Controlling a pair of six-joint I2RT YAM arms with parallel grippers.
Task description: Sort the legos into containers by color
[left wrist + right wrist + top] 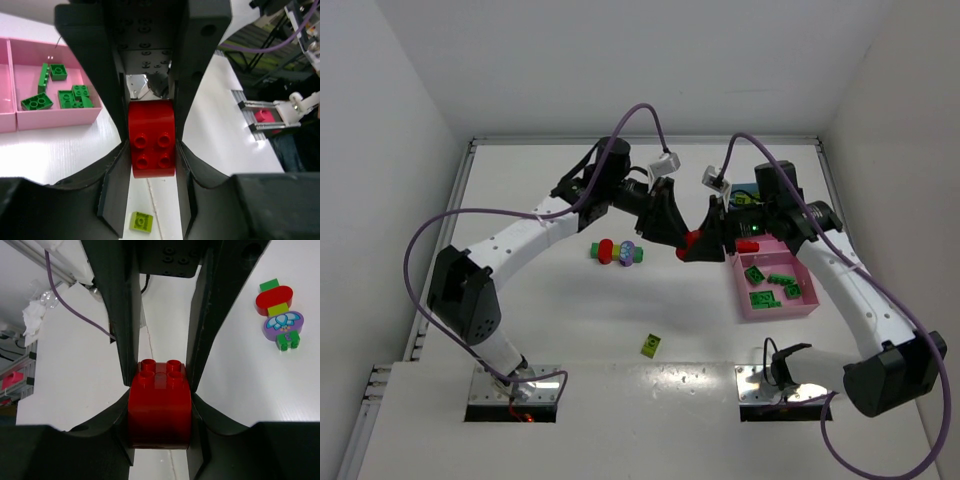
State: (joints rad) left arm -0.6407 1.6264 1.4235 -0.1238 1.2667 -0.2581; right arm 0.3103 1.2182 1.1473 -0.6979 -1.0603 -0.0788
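Note:
A red brick (691, 238) hangs above the table's middle, between both grippers. My left gripper (682, 236) comes in from the left and is shut on it; in the left wrist view the brick (152, 139) sits studs-up between my fingers (112, 195). My right gripper (700, 244) comes in from the right and is shut on the same brick (160, 410). A pink tray (807, 305) at the right holds several green bricks (765, 285). A yellow-green brick (651, 345) lies loose near the front. A joined stack of red, green and purple bricks (617, 251) lies left of centre.
A teal container (745, 190) shows partly behind the right arm. The left wrist view shows the pink tray's wall (60, 117), a second pink tray (5, 75) beside it, and the yellow-green brick (141, 221) below. Purple cables arch over both arms.

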